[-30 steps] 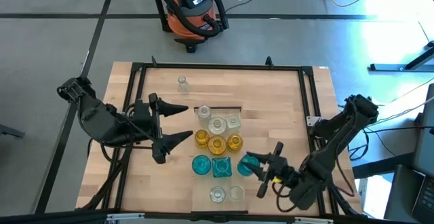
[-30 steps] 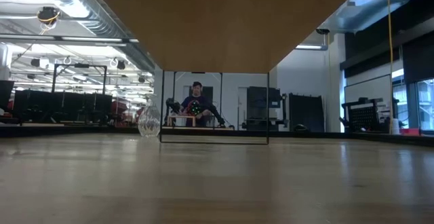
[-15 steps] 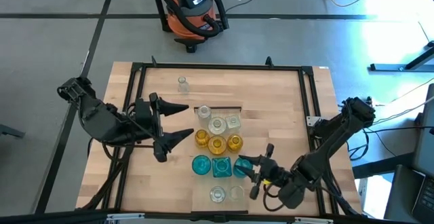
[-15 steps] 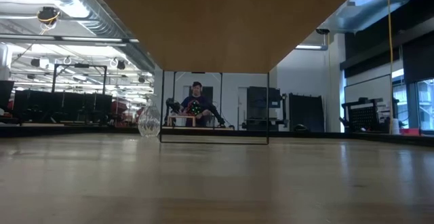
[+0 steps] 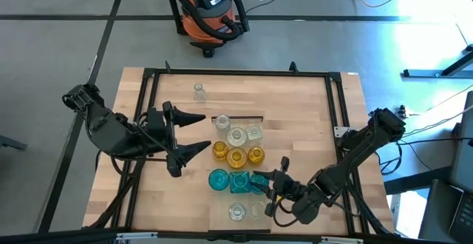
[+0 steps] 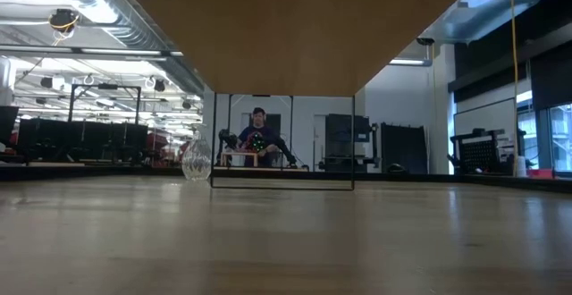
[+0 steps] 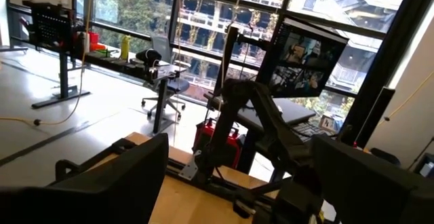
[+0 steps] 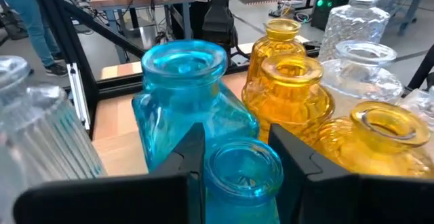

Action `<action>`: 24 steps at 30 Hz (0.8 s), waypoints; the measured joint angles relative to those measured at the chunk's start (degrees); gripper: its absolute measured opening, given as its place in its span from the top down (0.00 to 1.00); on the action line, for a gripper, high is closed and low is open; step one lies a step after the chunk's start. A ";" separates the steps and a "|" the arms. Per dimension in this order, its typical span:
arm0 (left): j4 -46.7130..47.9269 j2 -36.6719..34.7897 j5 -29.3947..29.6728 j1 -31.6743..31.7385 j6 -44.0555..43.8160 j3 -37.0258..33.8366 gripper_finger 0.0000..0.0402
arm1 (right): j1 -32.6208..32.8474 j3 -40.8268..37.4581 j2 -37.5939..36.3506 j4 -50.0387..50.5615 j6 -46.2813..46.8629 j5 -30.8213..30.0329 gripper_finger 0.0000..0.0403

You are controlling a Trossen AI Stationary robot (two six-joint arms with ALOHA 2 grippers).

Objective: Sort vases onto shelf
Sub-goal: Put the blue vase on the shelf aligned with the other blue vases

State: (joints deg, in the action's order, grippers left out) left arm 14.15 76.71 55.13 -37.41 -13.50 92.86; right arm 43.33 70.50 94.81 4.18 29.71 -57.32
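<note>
Because the right jaws (image 8: pixel 237 159) sit clamped on a small teal vase (image 8: pixel 243 176) right beside the square teal vase (image 8: pixel 184 105) and amber vases (image 8: pixel 291 91), any sideways drift could knock a neighbour over (glass tips easily). Low in the high view's lower middle, that arm reaches in from the right, well above the table top. At mid-left the left jaws (image 5: pixel 186 135) hang wide apart, empty, short of the cluster.
</note>
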 joint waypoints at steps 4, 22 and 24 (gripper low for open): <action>0.02 0.00 -0.02 0.00 0.00 0.00 0.13 | 0.02 0.09 0.65 -0.68 0.20 -0.04 0.80; 0.29 0.00 -0.42 0.00 0.02 0.00 0.13 | 0.00 0.09 0.69 -1.85 0.42 -1.02 0.67; 0.31 0.00 -0.46 0.00 0.04 0.00 0.13 | 0.02 0.09 0.65 -2.79 -0.06 -2.06 0.67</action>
State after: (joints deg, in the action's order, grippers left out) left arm 14.46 76.71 54.68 -37.41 -13.45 92.86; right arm 43.35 70.59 95.46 1.40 29.66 -59.38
